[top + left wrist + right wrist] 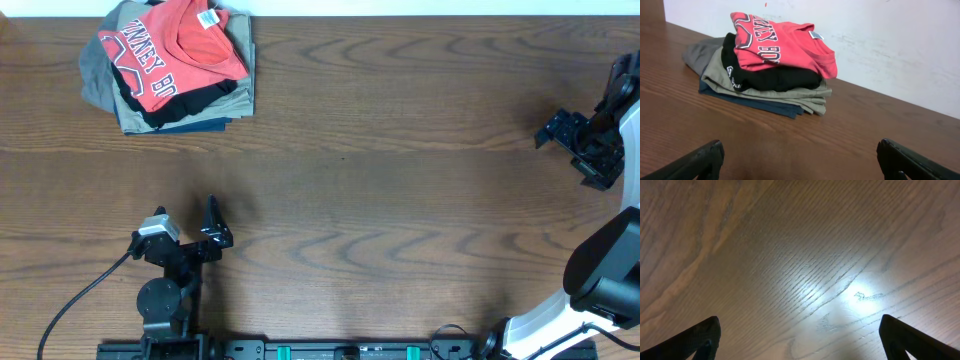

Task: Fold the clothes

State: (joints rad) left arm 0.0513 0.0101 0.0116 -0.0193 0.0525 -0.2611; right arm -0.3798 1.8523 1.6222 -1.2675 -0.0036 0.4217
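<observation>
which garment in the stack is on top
The coral-red T-shirt with white-outlined lettering lies on top; the black garment, khaki garment and navy garment are folded beneath it.

From where I stand, the left arm (160,298) is black all over, built from round, drum-like joints, with a pale silver-grey box (155,228) fixed near its wrist. A thin black cable (84,290) curves away from that box. The left gripper (220,222) ends in two slim black fingers (705,160), matte wedges with rounded tips. The right arm (608,262) looks bulkier: a glossy black rounded housing above a white shell (540,322) at its foot. The right gripper (566,155) is black and blocky, its fingers (702,336) the same dark wedges. Along the table edge a black rail (320,351) carries what look like small teal tabs.
</observation>
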